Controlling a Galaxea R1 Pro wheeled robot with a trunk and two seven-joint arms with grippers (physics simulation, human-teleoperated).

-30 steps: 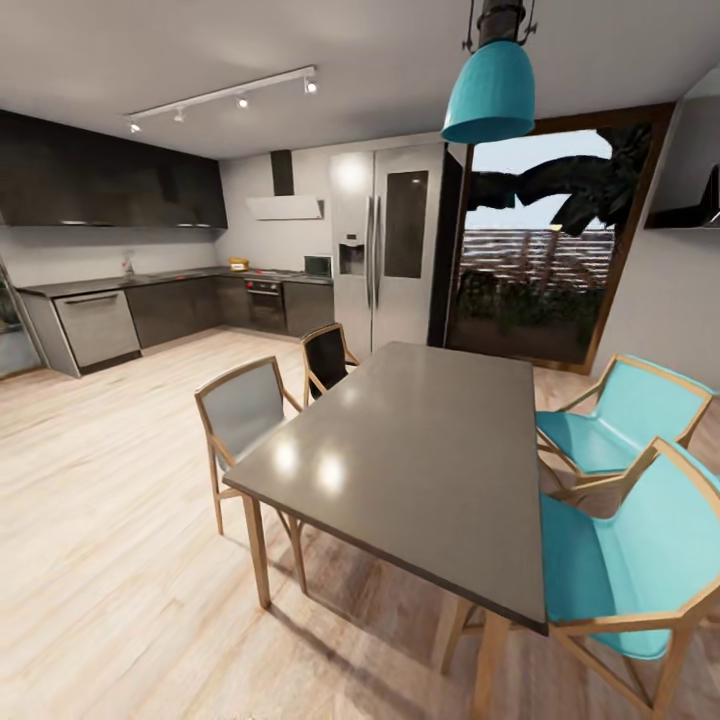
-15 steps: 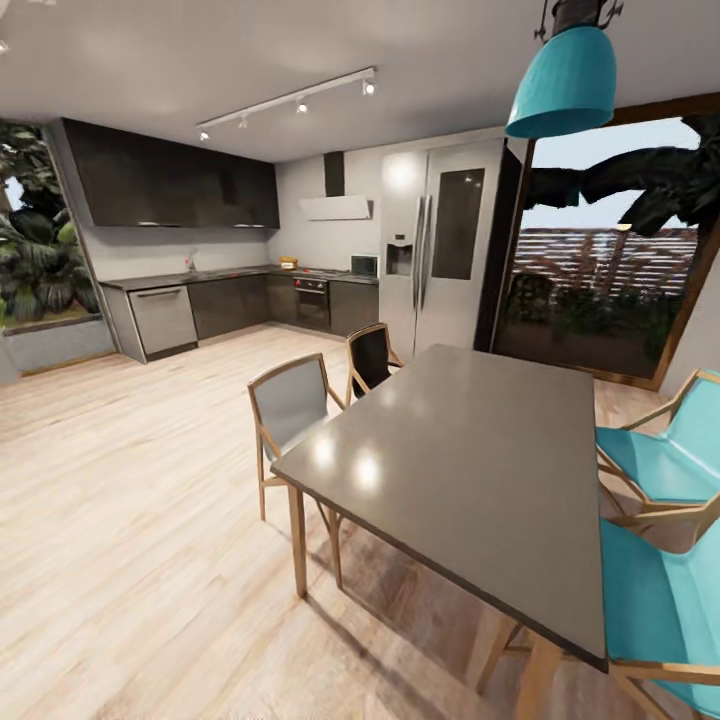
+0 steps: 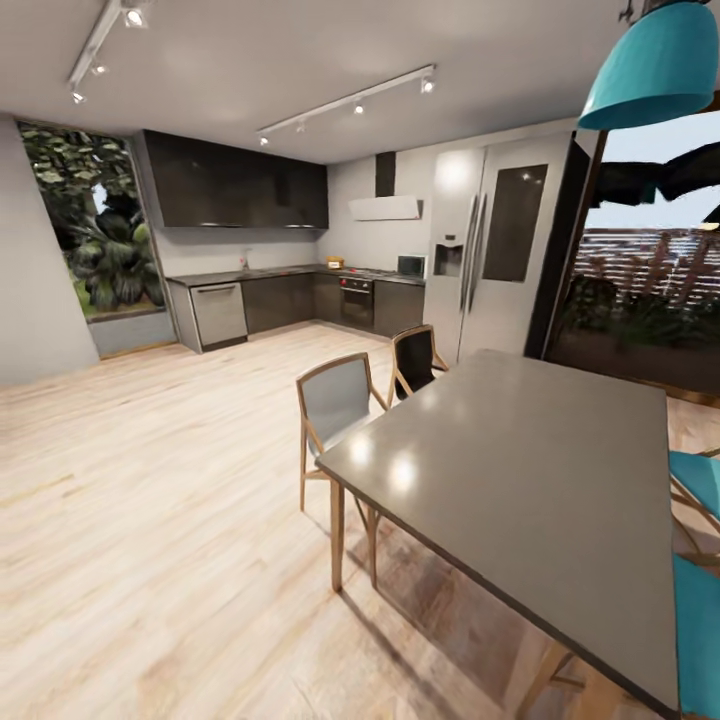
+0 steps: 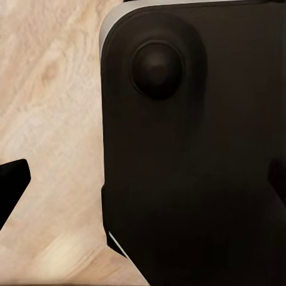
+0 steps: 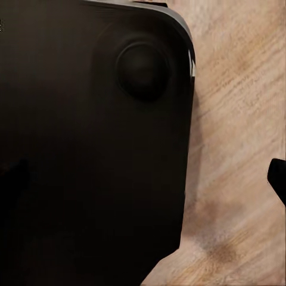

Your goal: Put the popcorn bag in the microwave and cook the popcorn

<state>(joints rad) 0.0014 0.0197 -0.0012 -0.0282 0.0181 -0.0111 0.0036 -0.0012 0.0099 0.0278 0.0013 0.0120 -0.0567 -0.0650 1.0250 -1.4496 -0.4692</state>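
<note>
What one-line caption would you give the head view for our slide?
From across the wood floor: grey dining table in front, the kitchen's countertop and microwave far behind.

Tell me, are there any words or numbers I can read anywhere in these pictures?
No readable text anywhere.
The microwave far off on the countertop: too small to show any label.
The fridge with its dispenser panel: no legible brand or sign.
Both wrist views show a dark robot body over the wood floor: no markings.
</note>
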